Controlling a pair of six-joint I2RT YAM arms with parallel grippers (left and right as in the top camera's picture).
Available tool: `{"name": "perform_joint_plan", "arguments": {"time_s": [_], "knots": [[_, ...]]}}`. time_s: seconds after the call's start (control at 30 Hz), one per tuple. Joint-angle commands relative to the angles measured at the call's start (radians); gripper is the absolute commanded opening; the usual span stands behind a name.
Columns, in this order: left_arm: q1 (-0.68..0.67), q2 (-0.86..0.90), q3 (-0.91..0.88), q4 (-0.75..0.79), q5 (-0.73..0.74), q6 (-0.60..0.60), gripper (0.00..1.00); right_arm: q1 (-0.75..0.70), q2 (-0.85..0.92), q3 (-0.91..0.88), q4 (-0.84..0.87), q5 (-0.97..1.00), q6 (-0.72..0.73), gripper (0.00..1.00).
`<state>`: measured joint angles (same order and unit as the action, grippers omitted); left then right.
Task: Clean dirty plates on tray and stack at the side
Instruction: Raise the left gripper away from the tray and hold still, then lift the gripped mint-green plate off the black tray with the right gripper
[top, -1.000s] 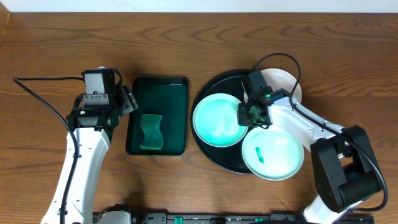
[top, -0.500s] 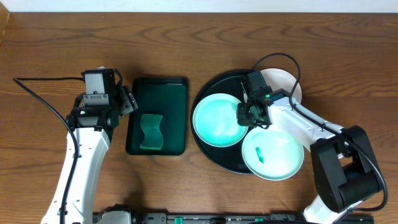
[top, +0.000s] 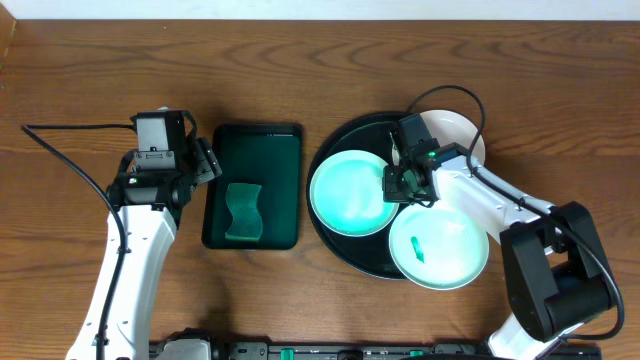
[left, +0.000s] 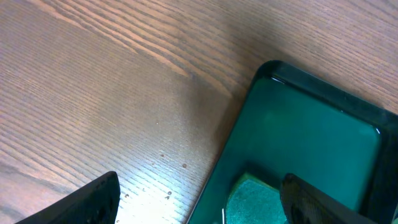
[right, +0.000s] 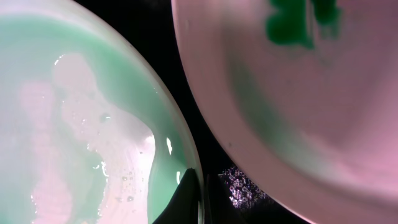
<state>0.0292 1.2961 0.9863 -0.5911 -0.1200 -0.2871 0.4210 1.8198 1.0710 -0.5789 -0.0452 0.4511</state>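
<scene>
Three plates lie on the round black tray (top: 366, 134). The wet mint plate (top: 348, 192) is on its left, a plate with a green smear (top: 440, 248) at the front right, and a white plate (top: 458, 134) at the back right. My right gripper (top: 401, 186) is shut on the right rim of the mint plate (right: 74, 124); in the right wrist view one finger lies inside the rim and one outside, above the tray (right: 186, 74), with the smeared plate (right: 298, 106) beside. My left gripper (top: 206, 160) stands open over the table.
A rectangular dark green tray (top: 252, 150) sits left of the black tray and holds a green sponge (top: 242, 212). In the left wrist view the open left gripper (left: 199, 208) straddles this tray's left edge (left: 311, 137), the sponge (left: 255, 199) between the fingers.
My right gripper's jaws have closed slightly tighter on the mint plate's rim. Nothing else has moved.
</scene>
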Motion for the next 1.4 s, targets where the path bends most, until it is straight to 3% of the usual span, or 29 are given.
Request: {"name": "perform_joint_plan", "arguments": {"time_s": [0.0,0.47,1.07,1.37], "knots": [[0.003,-0.003,0.013,-0.002,-0.023,0.006,0.82,-0.014,-0.040,0.008,-0.022,-0.013,-0.003,0.01],[0.003,-0.003,0.013,-0.002,-0.023,0.006,0.82,-0.014,-0.166,0.008,-0.045,-0.014,-0.003,0.01],[0.003,-0.003,0.013,-0.002,-0.023,0.006,0.83,-0.066,-0.176,0.008,-0.062,-0.017,-0.003,0.01],[0.003,-0.003,0.013,-0.002,-0.023,0.006,0.83,-0.147,-0.178,0.016,-0.072,-0.177,-0.003,0.01]]}}
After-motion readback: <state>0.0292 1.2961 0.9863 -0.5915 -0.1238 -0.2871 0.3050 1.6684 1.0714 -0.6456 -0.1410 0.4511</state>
